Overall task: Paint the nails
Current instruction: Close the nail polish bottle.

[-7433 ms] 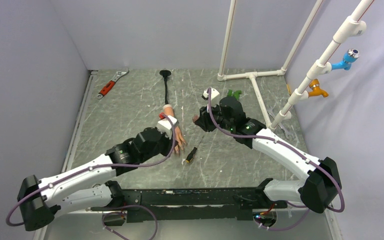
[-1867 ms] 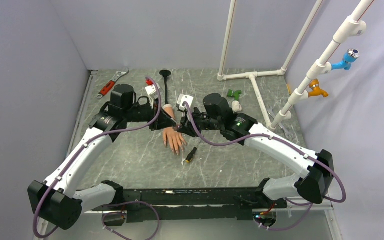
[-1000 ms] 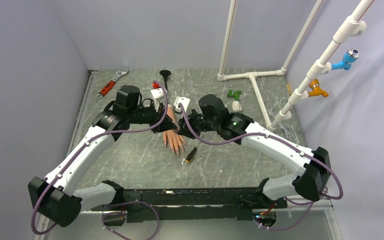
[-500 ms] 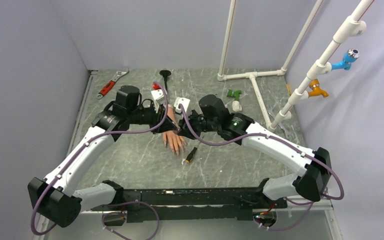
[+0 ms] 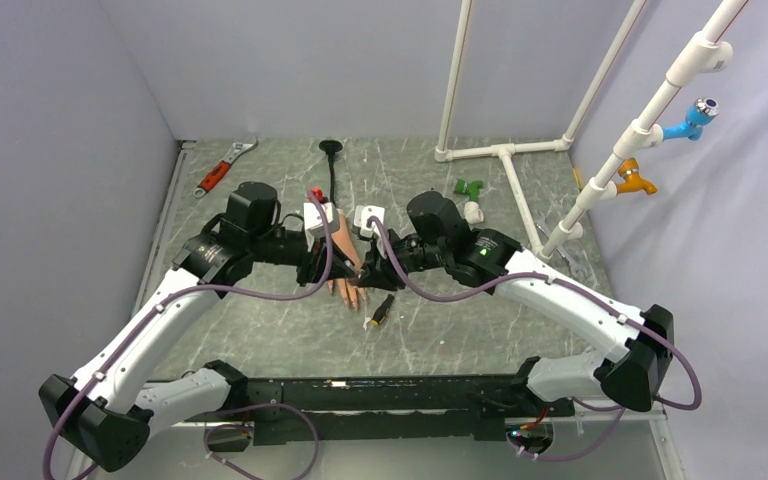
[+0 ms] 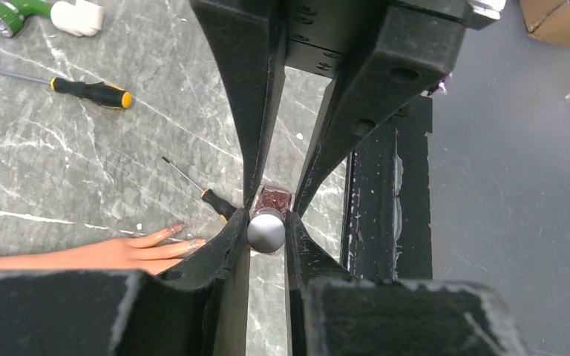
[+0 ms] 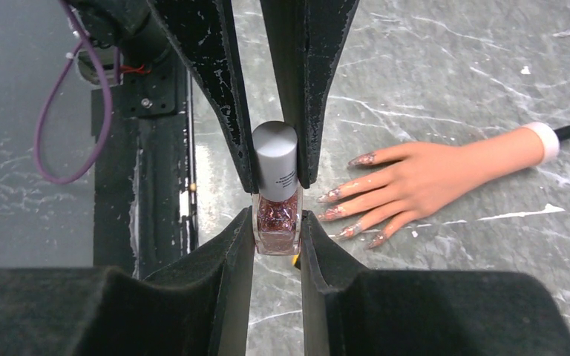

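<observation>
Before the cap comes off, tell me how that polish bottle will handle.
The polish bottle looks like smooth glass: probably slippery, breakable if dropped. Narrow under a tall cap, it may tip easily.

Polish bottle held from both ends, mannequin hand below it.
The glittery pink glass of the polish bottle [image 7: 276, 231] is pinched between the fingers of the right gripper [image 7: 277, 219], while its grey cap [image 7: 275, 152] is clamped by the left gripper [image 7: 275, 176], which reaches in from the left. Beneath the grippers, the mannequin hand [image 7: 423, 178] is laid flat on the marble table [image 7: 453, 67], its speckled nails [image 7: 332, 213] pointed toward the bottle.
</observation>
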You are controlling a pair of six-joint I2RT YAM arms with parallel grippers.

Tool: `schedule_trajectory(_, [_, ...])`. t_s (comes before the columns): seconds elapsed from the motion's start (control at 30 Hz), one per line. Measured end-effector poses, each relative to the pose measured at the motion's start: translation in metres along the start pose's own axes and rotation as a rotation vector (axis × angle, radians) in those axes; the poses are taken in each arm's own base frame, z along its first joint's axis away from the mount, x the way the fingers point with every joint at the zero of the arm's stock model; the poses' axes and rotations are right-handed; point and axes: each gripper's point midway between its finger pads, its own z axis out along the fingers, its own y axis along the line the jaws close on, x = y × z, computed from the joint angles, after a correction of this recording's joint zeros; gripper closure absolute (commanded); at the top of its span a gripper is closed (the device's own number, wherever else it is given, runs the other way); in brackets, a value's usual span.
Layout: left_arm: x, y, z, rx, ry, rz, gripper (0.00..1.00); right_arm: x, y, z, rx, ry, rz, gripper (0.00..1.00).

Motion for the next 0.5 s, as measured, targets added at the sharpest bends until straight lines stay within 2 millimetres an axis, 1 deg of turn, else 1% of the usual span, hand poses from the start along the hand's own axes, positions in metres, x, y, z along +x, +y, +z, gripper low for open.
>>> schedule_trajectory(0.07, [0.001, -0.004, 0.000, 0.017, 0.001, 0.011, 0.98, 0.001, 0.004, 0.000, -0.021, 0.003, -0.004, 1.00])
schedule_trajectory(0.13, [0.004, -0.008, 0.000, 0.034, 0.007, 0.017, 0.91, 0.003, 0.007, -0.001, -0.039, 0.009, -0.005, 1.00])
schedule_trajectory(0.17, [0.004, -0.009, 0.000, 0.038, 0.008, 0.015, 0.85, 0.004, 0.009, -0.001, -0.045, 0.012, -0.004, 1.00])
schedule_trajectory(0.23, [0.005, -0.010, 0.001, 0.044, 0.009, 0.013, 0.62, 0.004, 0.010, -0.001, -0.051, 0.014, -0.005, 1.00])
schedule_trajectory(0.4, [0.005, -0.015, 0.001, 0.063, -0.003, 0.007, 0.24, -0.001, 0.012, -0.001, -0.059, -0.006, -0.022, 1.00])
schedule_trajectory(0.47, [0.007, -0.017, 0.000, 0.062, -0.004, -0.002, 0.17, -0.003, 0.012, -0.001, -0.058, -0.014, -0.028, 1.00])
schedule_trajectory(0.5, [0.006, -0.017, 0.000, 0.060, -0.008, 0.001, 0.17, -0.004, 0.012, -0.001, -0.058, -0.016, -0.029, 1.00])
